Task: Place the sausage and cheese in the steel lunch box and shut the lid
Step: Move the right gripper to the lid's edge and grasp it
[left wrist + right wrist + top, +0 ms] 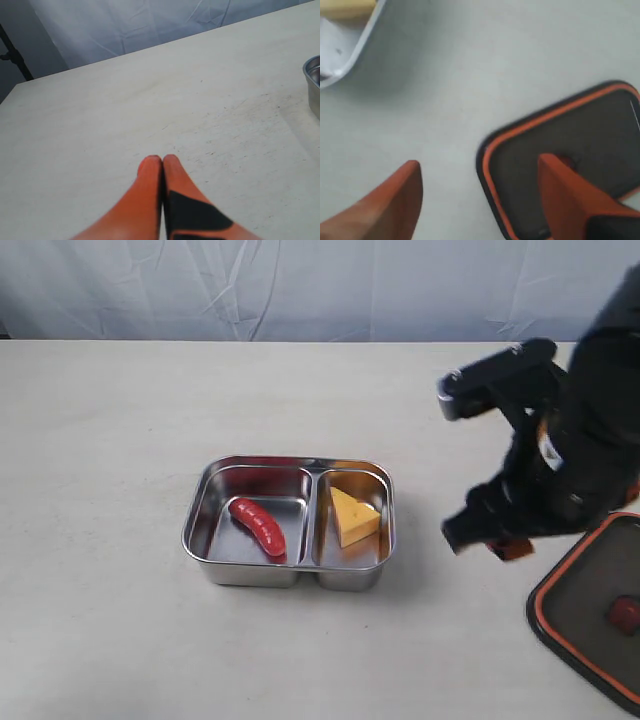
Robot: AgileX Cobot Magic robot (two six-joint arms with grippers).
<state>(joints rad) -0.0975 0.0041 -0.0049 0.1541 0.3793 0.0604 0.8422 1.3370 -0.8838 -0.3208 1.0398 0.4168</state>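
Clearly past the loading step: found the small curved glossy red ribbed toy sausage (259,526) lying in the nine o'clock compartment of the shiny rectangular stainless steel lunch box (203,523), and the yellow-orange holed wedge of toy cheese (354,517) resting in the three o'clock compartment, across the divider (313,515). Saw the box sitting uncovered on the pale tabletop (120,440). Spotted the dark smoky translucent rectangular lid (585,605) flat on the table, well apart from the box at four o'clock of it, partly cut off by the frame edge, orange seal showing round its rim and a small reddish valve (625,612) near its centre. Took that for the underside facing up, though could not be sure from such a blurred wrist picture. Read the right gripper (479,164) as spread wide and holding nothing, hanging at three o'clock of the box, its span straddling the lid's near corner. Noted the left gripper (162,160) pinched together on nothing, fingertips touching, over bare table, absent from the exterior view. Judged the step in hand to be fetching the lid. For the next move, reckoned on lowering the wide right jaws over one lid edge, pinching firmly, lifting, carrying toward ten o'clock, turning it seal-down if needed, squaring it over the box and pressing home.
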